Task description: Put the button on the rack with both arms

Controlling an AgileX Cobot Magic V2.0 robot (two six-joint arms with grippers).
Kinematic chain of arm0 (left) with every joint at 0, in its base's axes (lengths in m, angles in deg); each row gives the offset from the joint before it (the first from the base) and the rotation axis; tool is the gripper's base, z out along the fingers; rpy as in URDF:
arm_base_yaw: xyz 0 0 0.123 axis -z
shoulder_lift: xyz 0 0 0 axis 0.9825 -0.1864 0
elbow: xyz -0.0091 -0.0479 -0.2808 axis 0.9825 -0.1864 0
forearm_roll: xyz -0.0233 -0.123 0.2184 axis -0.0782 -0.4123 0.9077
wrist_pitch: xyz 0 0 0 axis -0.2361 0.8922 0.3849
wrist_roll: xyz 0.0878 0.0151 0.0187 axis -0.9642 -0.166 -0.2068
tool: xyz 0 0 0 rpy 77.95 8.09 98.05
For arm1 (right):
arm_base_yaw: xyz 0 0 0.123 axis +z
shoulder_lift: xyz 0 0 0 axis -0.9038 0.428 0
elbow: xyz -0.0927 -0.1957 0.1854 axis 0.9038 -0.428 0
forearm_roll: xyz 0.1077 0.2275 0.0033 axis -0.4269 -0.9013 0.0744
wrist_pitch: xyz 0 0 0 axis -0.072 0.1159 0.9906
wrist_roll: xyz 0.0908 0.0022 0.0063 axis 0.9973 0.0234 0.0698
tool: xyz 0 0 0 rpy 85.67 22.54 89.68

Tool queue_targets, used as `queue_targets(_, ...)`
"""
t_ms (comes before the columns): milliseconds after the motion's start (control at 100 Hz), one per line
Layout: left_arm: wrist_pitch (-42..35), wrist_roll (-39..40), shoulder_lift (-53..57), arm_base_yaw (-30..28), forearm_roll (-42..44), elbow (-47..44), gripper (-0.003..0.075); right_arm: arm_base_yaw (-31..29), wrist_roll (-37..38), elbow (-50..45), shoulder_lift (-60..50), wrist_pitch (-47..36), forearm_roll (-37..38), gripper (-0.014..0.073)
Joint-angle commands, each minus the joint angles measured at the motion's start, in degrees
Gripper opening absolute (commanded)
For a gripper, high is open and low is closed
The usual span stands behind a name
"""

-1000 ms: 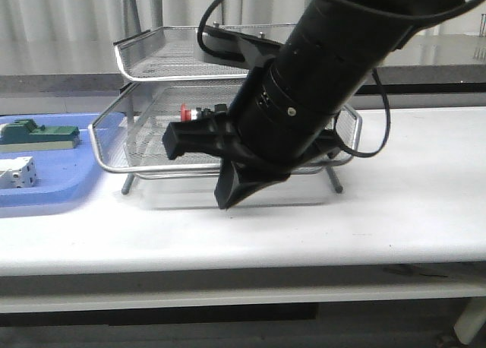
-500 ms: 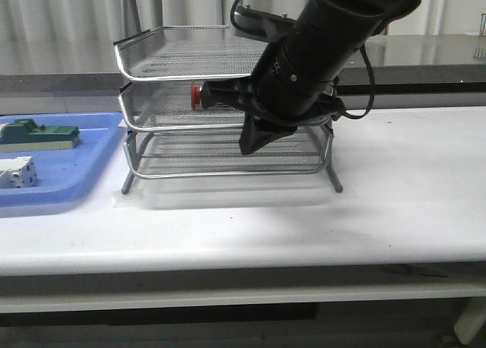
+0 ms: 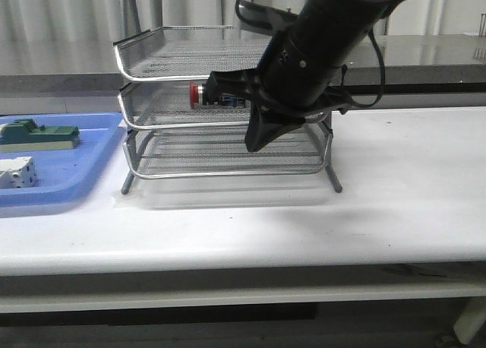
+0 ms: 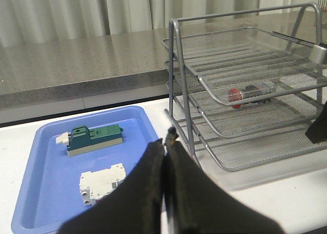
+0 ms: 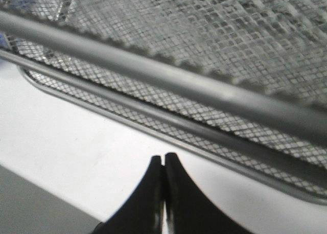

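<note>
Your button (image 3: 199,94) lies on its side in the middle tier of the rack (image 3: 152,59), red head toward the tray's front-left rim; the left wrist view confirms it (image 4: 249,94) resting on the mesh, nothing gripping it. Your right arm (image 3: 319,44) hangs in front of the rack, its gripper (image 3: 257,139) pointing down just before the lower tray. In the right wrist view its fingers (image 5: 153,185) are pressed together, empty, above white tabletop (image 5: 61,137) beside the tray edge. Your left gripper (image 4: 165,142) also has its fingers pressed together, holding nothing, near the blue tray (image 4: 46,142). That tray carries a green block (image 4: 94,138) and a white block (image 4: 102,180), lying apart.
</note>
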Motion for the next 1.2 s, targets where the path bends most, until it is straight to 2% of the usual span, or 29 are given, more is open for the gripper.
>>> queue_targets(0,-4.49,0.57,-0.46,-0.17,-0.81,1.61,-0.0021,-0.38,-0.71,1.58,-5.72,0.08,0.53,-0.0067)
queue_targets(340,-4.49,0.57,-0.46,-0.17,-0.81,1.61,-0.0021,-1.70,-0.65,-6.55,-18.07,0.25,6.92,-0.0057)
queue_targets(860,-4.49,0.57,-0.46,-0.17,-0.81,1.61,-0.0021,-15.33,-0.65,-21.89,-46.88,0.49,7.59,-0.0057)
queue_targets(1190,-4.49,0.57,-0.46,-0.17,-0.81,1.61,-0.0021,-20.70,-0.65,-33.63,-63.73,-0.67,7.93,-0.0057)
